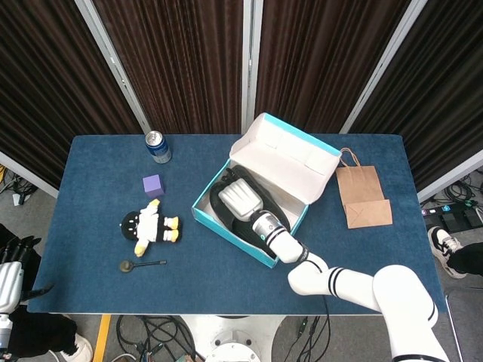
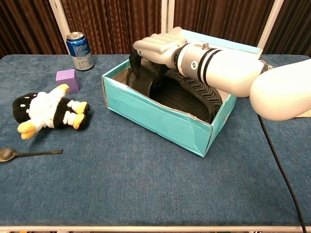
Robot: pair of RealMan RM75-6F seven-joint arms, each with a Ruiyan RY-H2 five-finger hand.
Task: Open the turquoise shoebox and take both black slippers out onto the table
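So the shoebox [image 2: 155, 119] sits mid-bench [image 1: 226, 271], lid [image 1: 290, 154] flipped up behind it. Both slippers [image 2: 192, 92] are inside, with the right robot hand [image 2: 153, 48] reaching in over them. Left of the box: a plush toy [image 1: 149, 225], a spoon [image 1: 140, 264] in front of it, a cube [image 1: 153, 185] behind it, a can [image 1: 158, 146] further back. A paper bag [image 1: 362, 196] lies right of the box.
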